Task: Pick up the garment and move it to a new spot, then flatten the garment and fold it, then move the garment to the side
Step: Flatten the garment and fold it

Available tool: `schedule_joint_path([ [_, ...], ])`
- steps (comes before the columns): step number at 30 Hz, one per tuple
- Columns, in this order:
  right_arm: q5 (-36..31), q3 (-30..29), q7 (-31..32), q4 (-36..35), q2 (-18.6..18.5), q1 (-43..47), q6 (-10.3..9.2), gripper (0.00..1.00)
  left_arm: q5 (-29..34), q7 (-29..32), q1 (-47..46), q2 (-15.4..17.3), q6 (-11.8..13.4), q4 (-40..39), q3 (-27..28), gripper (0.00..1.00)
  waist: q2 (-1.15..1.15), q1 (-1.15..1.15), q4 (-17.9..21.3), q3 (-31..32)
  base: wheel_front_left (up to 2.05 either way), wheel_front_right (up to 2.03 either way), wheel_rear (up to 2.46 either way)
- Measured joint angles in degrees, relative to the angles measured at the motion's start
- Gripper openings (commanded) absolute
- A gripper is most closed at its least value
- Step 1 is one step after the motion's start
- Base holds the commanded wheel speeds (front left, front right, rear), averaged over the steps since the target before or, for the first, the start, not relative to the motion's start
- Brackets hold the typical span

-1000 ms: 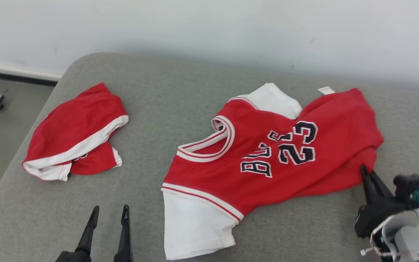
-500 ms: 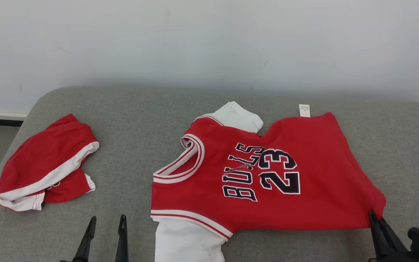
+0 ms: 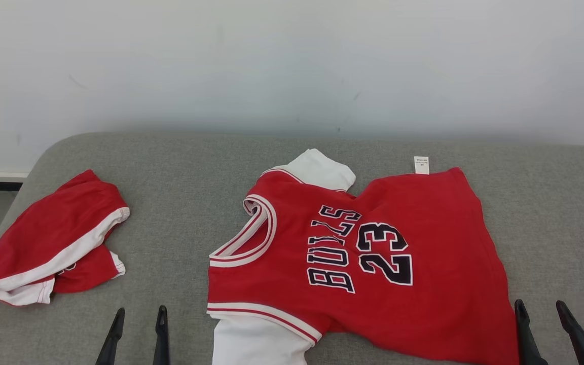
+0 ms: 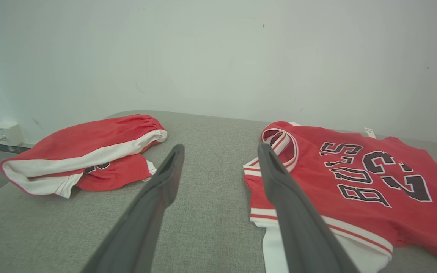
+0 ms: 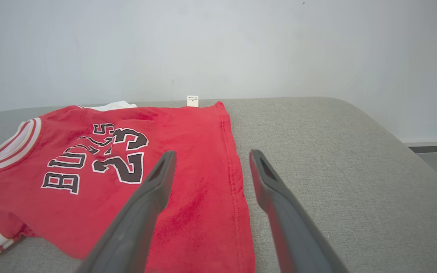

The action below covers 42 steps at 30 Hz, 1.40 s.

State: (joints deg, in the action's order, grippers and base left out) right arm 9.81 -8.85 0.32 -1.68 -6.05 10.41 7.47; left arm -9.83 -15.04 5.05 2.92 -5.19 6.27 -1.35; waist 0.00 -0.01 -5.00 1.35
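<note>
Red jersey [image 3: 424, 243] on grey cushion [image 3: 180, 167], pale wall [image 3: 292, 61] behind

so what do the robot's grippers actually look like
The left gripper and right gripper look alike: each has two long, slim jaws in matte dark grey to black, broad at the base and tapering to narrow tips. The wrist views show a shallow recess along the inner face near each tip.

A grey padded bench [image 3: 180, 167] with rounded corners carries two things: a red jersey [image 3: 424, 238] spread face up toward its right, and red shorts [image 3: 53, 243] bunched near its left end, well apart.
</note>
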Motion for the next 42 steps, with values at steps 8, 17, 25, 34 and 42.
schedule_joint_path([
  [8, -0.3, 1.2, -4.7, -3.1, 1.2, 0.6, 0.0, 1.0, 0.6, 0.0, 0.8, 0.0, -0.4, -0.4, 1.3, 1.0, 0.0, 0.01, 1.3, 0.9, 0.0, 0.0, 0.0],
  [17, 0.3, 4.9, -9.4, -4.4, 0.8, 2.5, 0.0, 1.0, 1.3, 0.0, 2.1, 0.2, -0.6, -0.8, 3.2, 1.0, 0.0, 0.01, 2.5, 2.2, 0.0, 0.0, 0.0],
  [25, 0.3, 5.3, -11.3, -3.2, 0.5, 3.9, 0.0, 1.0, 2.6, 0.0, 4.0, 1.4, 0.1, -1.6, 5.1, 1.0, 0.0, 0.01, 3.0, 2.7, 0.0, 0.0, 0.0],
  [34, 0.9, 5.2, -13.0, -0.7, 1.3, 4.2, 0.0, 1.0, 2.3, 0.0, 4.8, 3.8, -0.8, -0.7, 5.1, 1.0, 0.01, 0.01, 3.2, 2.4, 0.0, 0.0, 0.0],
  [42, 0.8, 5.8, -13.3, 1.2, 1.3, 4.0, 0.0, 1.0, 1.1, 0.0, 4.1, 5.2, -1.4, 1.0, 3.5, 1.0, 0.01, 0.01, 3.5, 2.0, 0.0, 0.0, 0.0],
])
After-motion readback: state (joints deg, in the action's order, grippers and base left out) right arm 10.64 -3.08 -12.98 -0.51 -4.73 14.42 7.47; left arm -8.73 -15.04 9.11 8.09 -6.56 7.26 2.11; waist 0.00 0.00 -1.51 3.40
